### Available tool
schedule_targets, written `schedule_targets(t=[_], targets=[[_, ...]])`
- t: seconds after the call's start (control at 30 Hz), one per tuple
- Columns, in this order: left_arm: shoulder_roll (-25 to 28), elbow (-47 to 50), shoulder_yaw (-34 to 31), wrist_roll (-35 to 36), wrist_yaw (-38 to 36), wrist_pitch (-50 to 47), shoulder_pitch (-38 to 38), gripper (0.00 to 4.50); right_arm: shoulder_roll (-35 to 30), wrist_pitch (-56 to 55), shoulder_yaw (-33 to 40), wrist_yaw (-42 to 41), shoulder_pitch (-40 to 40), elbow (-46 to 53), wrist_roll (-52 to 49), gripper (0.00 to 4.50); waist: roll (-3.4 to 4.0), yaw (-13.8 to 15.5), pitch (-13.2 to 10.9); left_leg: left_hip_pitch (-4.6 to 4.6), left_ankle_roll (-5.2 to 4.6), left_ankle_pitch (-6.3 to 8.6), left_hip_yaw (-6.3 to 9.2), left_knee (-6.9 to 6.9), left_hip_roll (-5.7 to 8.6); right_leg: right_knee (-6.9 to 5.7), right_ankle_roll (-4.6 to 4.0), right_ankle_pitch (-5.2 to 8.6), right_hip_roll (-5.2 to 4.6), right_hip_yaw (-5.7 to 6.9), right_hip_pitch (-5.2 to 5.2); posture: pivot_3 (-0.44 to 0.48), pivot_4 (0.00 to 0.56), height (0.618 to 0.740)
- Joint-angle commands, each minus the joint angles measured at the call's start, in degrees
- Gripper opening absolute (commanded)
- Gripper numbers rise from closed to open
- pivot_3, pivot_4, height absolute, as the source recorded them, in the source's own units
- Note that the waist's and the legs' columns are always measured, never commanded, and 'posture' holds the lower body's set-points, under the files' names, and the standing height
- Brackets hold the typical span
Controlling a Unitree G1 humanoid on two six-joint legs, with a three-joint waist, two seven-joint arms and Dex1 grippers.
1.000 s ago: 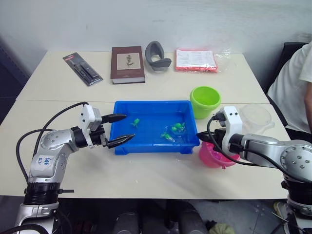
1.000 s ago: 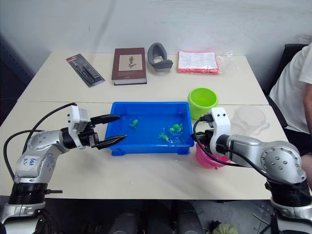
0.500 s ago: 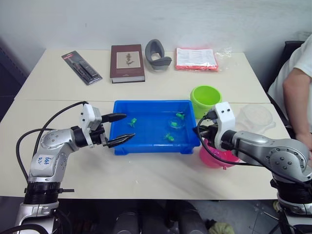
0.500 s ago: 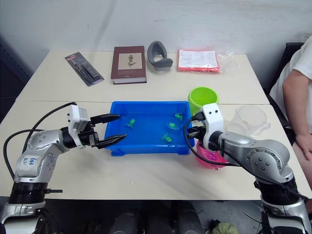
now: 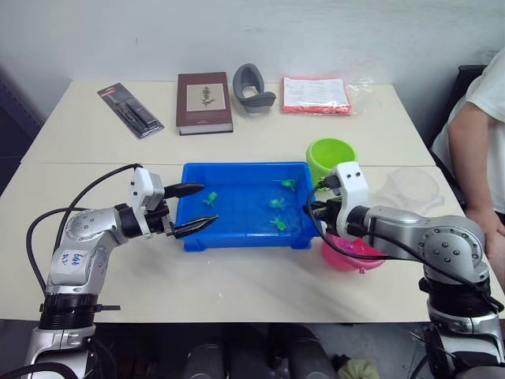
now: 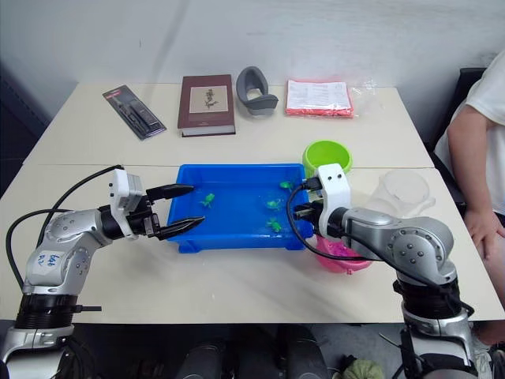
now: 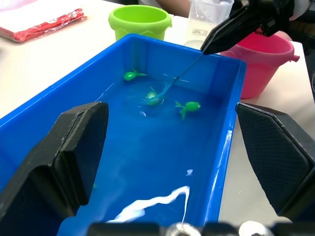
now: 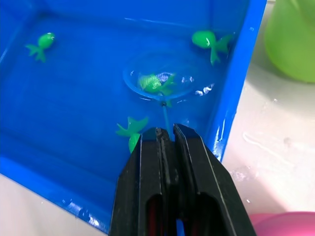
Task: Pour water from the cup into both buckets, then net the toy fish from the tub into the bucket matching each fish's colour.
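Two black fingers of the right gripper [image 8: 166, 135] were clamped on the net's [image 8: 157, 83] thin dark handle, its round mesh hoop sunk in the water of the glossy blue tub [image 5: 237, 237] near the tub's right end, a green fish [image 8: 152, 82] inside it. The left gripper [image 5: 193, 208] hung spread apart at the tub's left rim, grasping nothing.

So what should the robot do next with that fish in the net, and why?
Probably lift the net straight up and carry it to the green bucket. The right end effector is shut on the net's handle, and a green fish sits inside the hoop, in the tub water. The bucket stands just behind the tub's right end.
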State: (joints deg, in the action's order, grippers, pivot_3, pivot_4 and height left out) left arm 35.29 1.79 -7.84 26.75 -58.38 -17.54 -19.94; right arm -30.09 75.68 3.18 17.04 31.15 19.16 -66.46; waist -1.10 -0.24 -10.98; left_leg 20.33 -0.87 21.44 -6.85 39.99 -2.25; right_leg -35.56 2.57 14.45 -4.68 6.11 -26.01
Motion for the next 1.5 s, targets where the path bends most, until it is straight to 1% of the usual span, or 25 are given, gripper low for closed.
schedule_targets(t=[0.03,0.4,0.6,0.77,0.93,1.07,1.27,1.4,1.5], targets=[[0.5,1.7,-0.7,0.4,0.4,0.7,0.0,4.44,1.1,1.8,3.0,1.7,1.7,-0.4,1.3,0.0,0.0,0.0,0.0,0.02,0.0,0.0,0.0,0.0,0.0,0.01,0.0,0.0,0.0,0.01,-0.01,0.0,0.15,0.74],[0.5,3.0,-1.1,0.9,1.1,0.5,1.6,4.44,4.6,4.9,5.6,1.5,3.0,0.2,5.4,0.0,0.01,0.0,0.0,0.06,-0.01,0.0,-0.02,0.0,0.0,-0.03,0.0,0.0,0.01,-0.02,-0.08,0.0,0.15,0.74],[0.7,2.6,-1.1,0.9,0.8,0.7,1.3,4.44,6.2,1.7,5.3,-0.5,2.3,1.5,10.0,0.0,0.01,0.0,0.0,0.05,0.0,0.0,-0.02,0.0,0.0,-0.04,0.0,0.0,0.01,-0.01,-0.09,0.0,0.15,0.74],[0.8,2.2,-1.1,0.9,0.4,0.8,1.1,4.44,7.3,-1.4,4.1,-3.8,1.3,2.5,14.0,0.0,0.01,-0.1,0.0,0.06,0.0,0.0,-0.03,0.0,0.0,-0.04,0.0,0.0,0.02,-0.01,-0.1,0.0,0.15,0.74],[1.0,2.1,-1.2,0.9,0.1,0.9,1.4,4.44,6.6,-3.1,2.4,-8.2,-0.1,4.8,16.9,0.0,0.01,-0.3,0.0,0.04,0.0,0.0,-0.04,0.0,0.0,-0.06,0.0,0.0,0.03,-0.03,-0.1,0.0,0.15,0.74],[1.2,1.8,-1.5,0.8,-0.2,1.1,1.8,4.44,4.3,-3.6,1.5,-12.9,-1.8,8.4,18.0,0.0,0.02,-0.3,0.0,0.06,0.02,-0.01,-0.04,0.0,0.0,-0.08,0.0,0.0,0.03,-0.03,-0.14,0.0,0.15,0.74],[1.6,1.6,-1.8,0.8,-0.5,1.4,2.5,4.44,2.1,-4.0,2.4,-18.1,-4.3,11.9,18.7,0.0,0.01,-0.2,0.0,0.07,0.01,0.0,-0.03,-0.01,0.0,-0.05,0.0,0.0,0.03,-0.02,-0.14,0.0,0.15,0.74],[1.9,1.5,-2.0,0.9,-0.9,1.6,2.8,4.44,-1.8,-7.6,1.3,-24.6,-7.6,14.9,20.0,0.0,0.01,0.0,0.0,0.09,0.0,0.0,-0.03,-0.01,0.01,-0.03,0.0,0.0,0.04,-0.01,-0.16,0.0,0.15,0.74],[2.1,1.4,-2.0,1.0,-1.2,1.8,2.9,4.44,-3.2,-10.6,1.5,-28.5,-9.3,15.8,20.7,0.0,0.01,0.0,0.0,0.08,-0.01,0.0,-0.03,-0.01,0.02,0.01,0.0,0.0,0.03,-0.02,-0.15,0.0,0.15,0.74]])
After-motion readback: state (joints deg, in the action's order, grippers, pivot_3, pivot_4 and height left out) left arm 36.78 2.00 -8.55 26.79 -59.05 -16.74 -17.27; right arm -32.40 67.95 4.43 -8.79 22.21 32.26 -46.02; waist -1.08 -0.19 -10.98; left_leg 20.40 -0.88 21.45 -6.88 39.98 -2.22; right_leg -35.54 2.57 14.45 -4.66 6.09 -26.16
